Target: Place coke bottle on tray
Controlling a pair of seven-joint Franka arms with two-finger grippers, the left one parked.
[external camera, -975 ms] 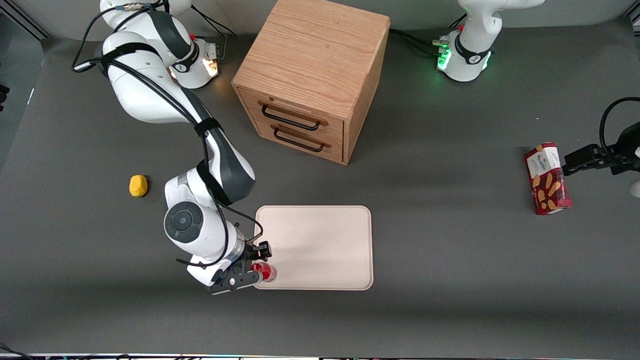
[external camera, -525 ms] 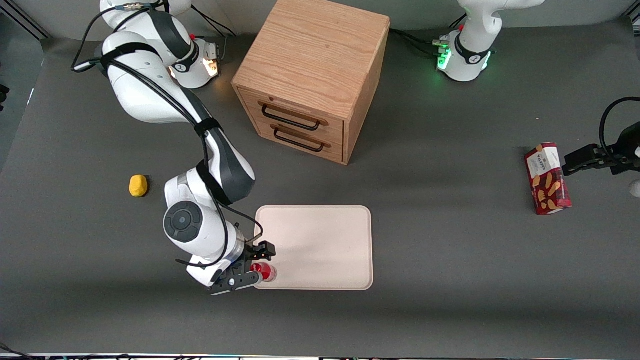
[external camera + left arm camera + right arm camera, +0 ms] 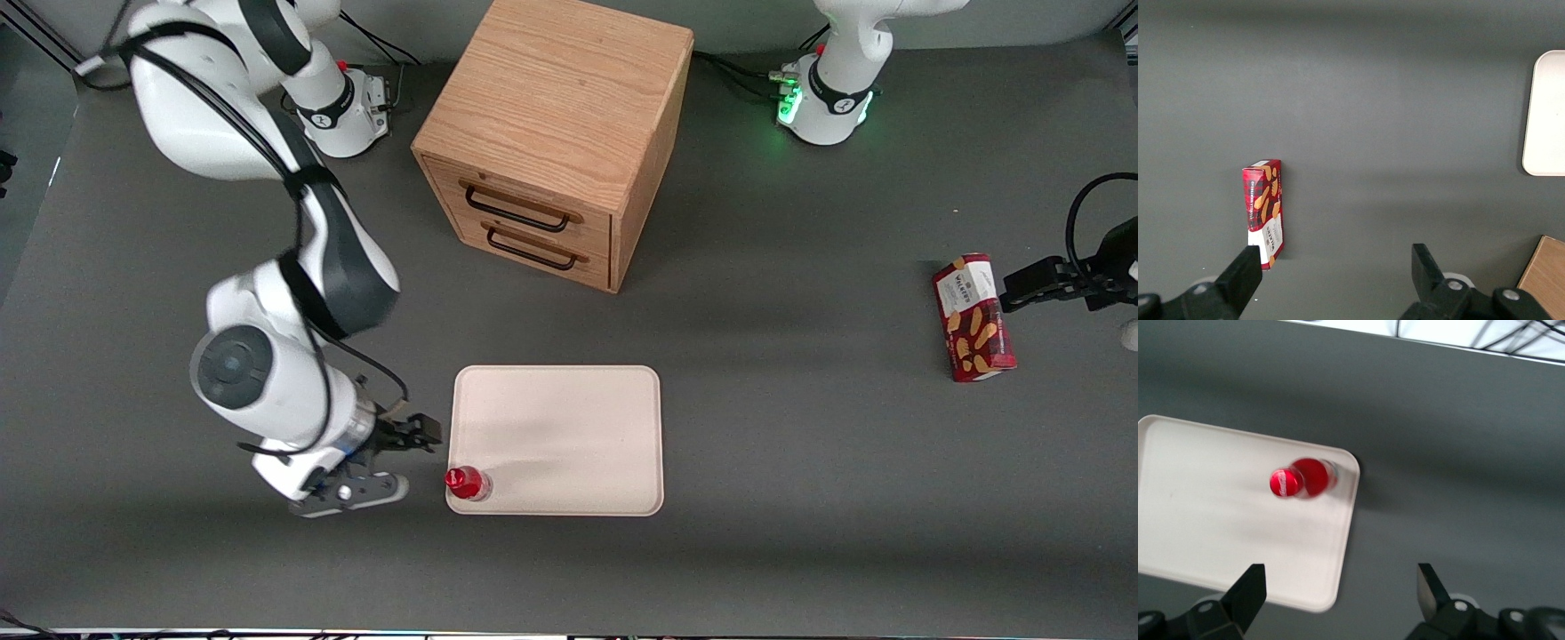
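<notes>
One glossy coke bottle (image 3: pixel 466 483), smooth tray (image 3: pixel 569 427), pincer (image 3: pixel 402 460) apart.

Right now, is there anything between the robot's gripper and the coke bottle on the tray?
Nothing. In the front view only bare grey table and the tray's rim separate the open gripper from the upright coke bottle in the tray's corner.

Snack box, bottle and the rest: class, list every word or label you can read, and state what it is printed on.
"WALKERS": on the snack box, toward the parked arm's end of the table.
Smaller print on that box: too small to read.
Coke bottle, standing on the tray: no lettering readable.
Hand, open, beside the tray: no text.
</notes>
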